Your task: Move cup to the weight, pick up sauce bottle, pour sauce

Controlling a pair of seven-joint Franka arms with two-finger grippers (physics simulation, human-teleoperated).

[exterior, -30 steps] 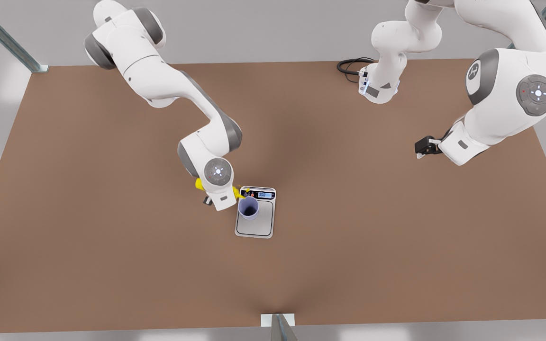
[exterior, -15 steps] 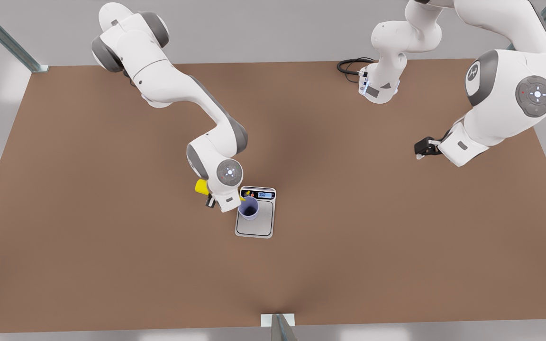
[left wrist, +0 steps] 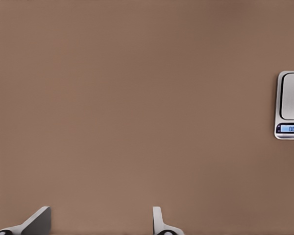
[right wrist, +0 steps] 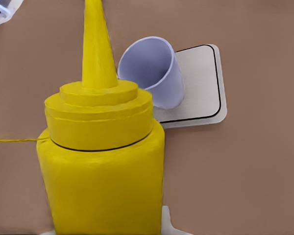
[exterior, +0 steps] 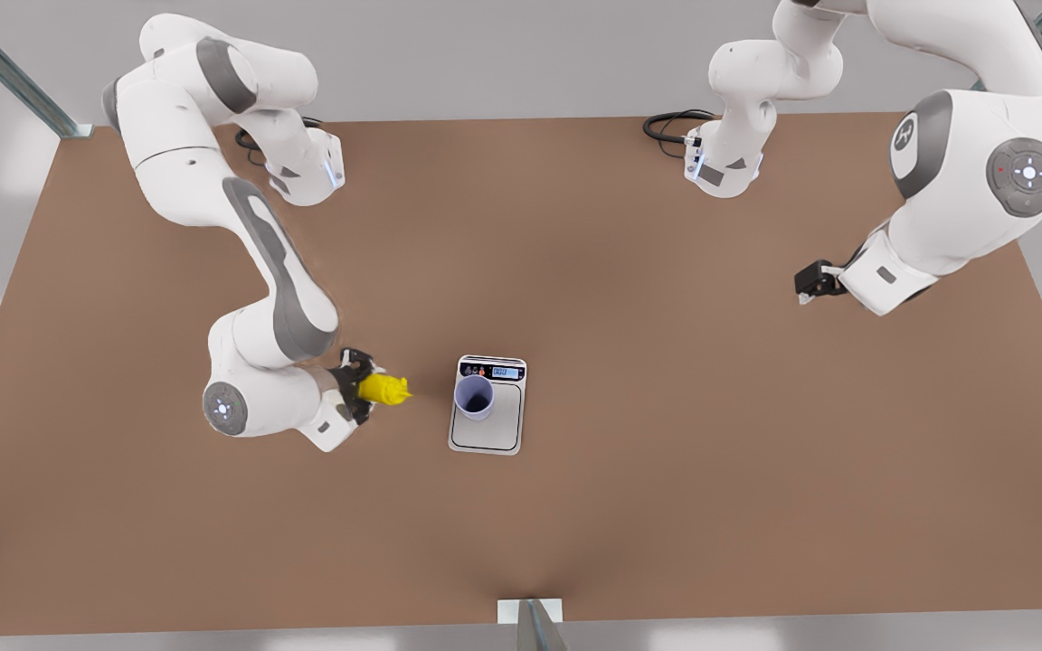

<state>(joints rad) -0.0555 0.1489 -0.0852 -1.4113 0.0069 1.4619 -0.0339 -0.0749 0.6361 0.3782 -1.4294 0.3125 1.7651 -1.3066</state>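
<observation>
The small bright yellow squeeze bottle with a thin pointed nozzle (exterior: 383, 389) was held in the right gripper (exterior: 360, 392), fingers closed on its body. It was seen lying over, nozzle aimed toward the scale, at the front view's left of it and apart from it; in the right wrist view the sauce bottle (right wrist: 102, 161) had its tip lined up near the cup. The small plain lavender-purple tapered cup (exterior: 474, 396) was seen standing upright on the flat silver-grey kitchen scale with a lit display strip (exterior: 487, 432), at the display end. The cup was judged already placed – pouring was judged the step in hand.

The left gripper (exterior: 804, 285) was seen waiting well apart at the front view's right; in the left wrist view its fingers (left wrist: 36, 222) were spread wide over the bare brown desk (left wrist: 137, 98) with nothing between them.

The bottle was judged soft-walled and light – a hard squeeze could squirt sauce early, so mid-body was judged the place to hold it. The cup was judged light and easily tipped if the nozzle knocked it.
</observation>
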